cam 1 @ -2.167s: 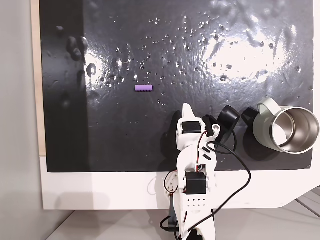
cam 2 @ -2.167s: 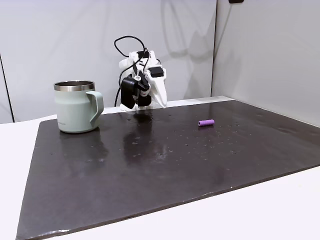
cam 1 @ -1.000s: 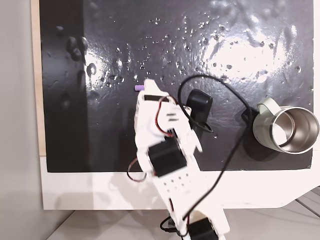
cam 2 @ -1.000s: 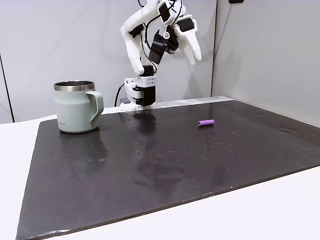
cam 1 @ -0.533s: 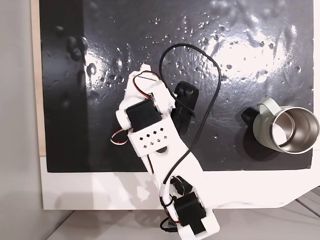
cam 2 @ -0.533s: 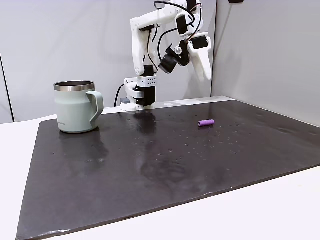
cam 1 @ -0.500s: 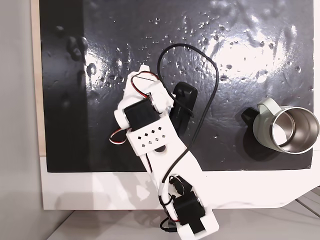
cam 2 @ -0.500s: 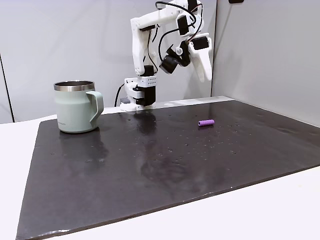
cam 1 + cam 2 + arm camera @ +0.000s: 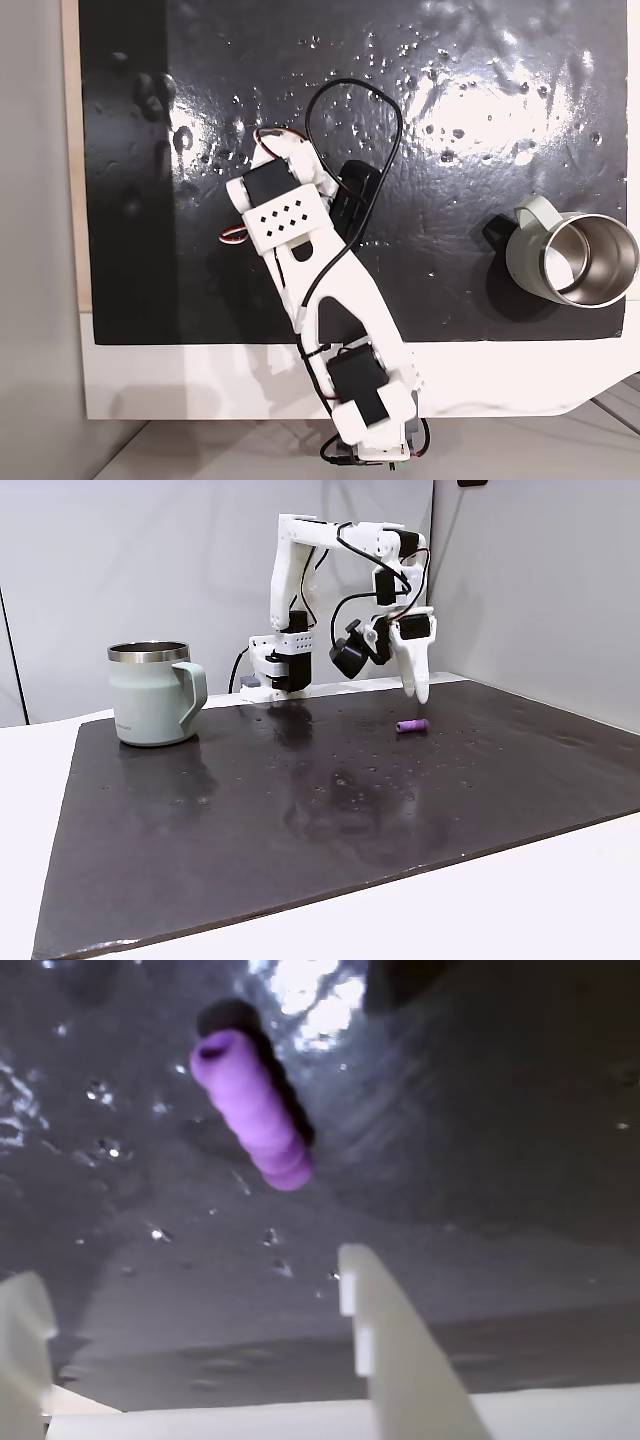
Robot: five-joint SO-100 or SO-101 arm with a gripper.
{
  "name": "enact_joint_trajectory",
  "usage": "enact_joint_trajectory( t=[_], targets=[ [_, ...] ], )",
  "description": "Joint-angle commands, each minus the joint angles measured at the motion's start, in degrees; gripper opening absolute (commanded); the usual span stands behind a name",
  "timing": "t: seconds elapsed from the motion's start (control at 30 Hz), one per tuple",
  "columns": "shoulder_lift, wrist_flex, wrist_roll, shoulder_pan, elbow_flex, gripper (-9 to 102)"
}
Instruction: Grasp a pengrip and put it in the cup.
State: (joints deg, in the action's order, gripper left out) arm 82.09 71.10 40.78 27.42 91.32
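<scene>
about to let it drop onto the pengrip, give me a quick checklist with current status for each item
1. Gripper open: ok, its two white fingers stand apart in the wrist view.
2. Nothing held: ok.
3. Pengrip free on the mat: ok, lying flat, untouched.
4. Gripper lined up over pengrip: not ok, in the wrist view it lies beyond the fingertips, angled across.
5. Gripper height: ok, above the mat in a fixed view.
6. Cup upright, mouth open: ok.

Glossy black mat [image 9: 520, 90] on white table [image 9: 190, 385].
</scene>
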Motion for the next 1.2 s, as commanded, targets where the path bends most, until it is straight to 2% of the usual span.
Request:
enact_joint_trajectory(
  t=[0.0, 0.3, 0.53, 0.67, 0.8, 1.0, 1.17],
  targets=[
    [-1.8, -1.4, 0.2, -0.7, -0.5, 29],
    [-4.7, -9.0, -0.9, -1.3, 6.9, 26],
    [-8.0, -12.7, -2.3, -1.4, 6.2, 24],
    [-9.8, -12.7, -2.9, -1.4, 4.7, 17],
    [-10.5, -12.7, -4.0, -1.4, 4.3, 1],
    [-9.0, -11.1, -3.0, -2.9, 4.7, 0],
    [0.4, -6.6, -4.1, -4.8, 4.4, 0]
  ],
)
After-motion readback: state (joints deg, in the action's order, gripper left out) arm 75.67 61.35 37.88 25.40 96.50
